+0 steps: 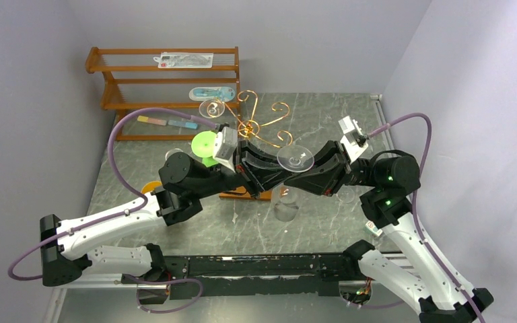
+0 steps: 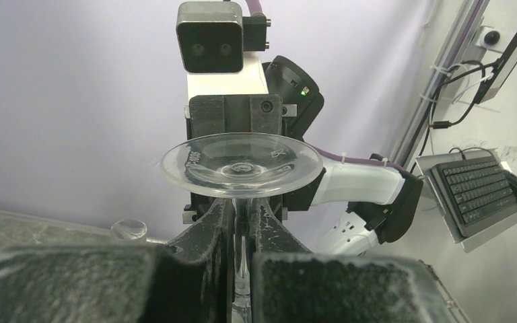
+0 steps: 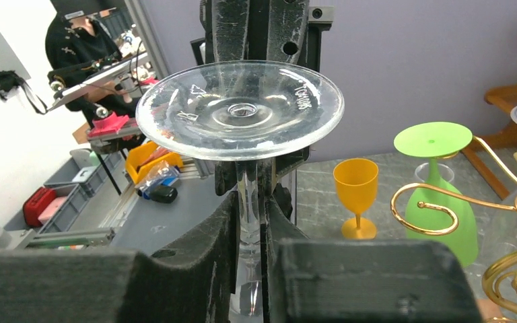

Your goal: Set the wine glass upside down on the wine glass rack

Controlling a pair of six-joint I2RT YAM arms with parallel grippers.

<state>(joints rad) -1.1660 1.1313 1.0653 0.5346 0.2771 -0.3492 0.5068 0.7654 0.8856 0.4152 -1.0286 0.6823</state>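
A clear wine glass hangs upside down above the table, its round foot (image 1: pixel 295 159) on top and its bowl (image 1: pixel 286 205) below. My left gripper (image 1: pixel 276 176) and my right gripper (image 1: pixel 304 178) meet at its stem from opposite sides. In the left wrist view the foot (image 2: pixel 241 163) sits just above my left gripper (image 2: pixel 242 219), which is shut on the stem. In the right wrist view the foot (image 3: pixel 239 110) sits above my right gripper (image 3: pixel 250 205), also shut on the stem. The gold wire wine glass rack (image 1: pixel 259 124) stands just behind; its scrolls (image 3: pixel 431 202) show at the right.
A green glass (image 1: pixel 205 143) hangs upside down from the left of the rack, also in the right wrist view (image 3: pixel 444 222). Another clear glass foot (image 1: pixel 212 108) sits at the rack's back left. An orange goblet (image 1: pixel 151 187) stands at the left. The wooden shelf unit (image 1: pixel 168 74) is at the back left.
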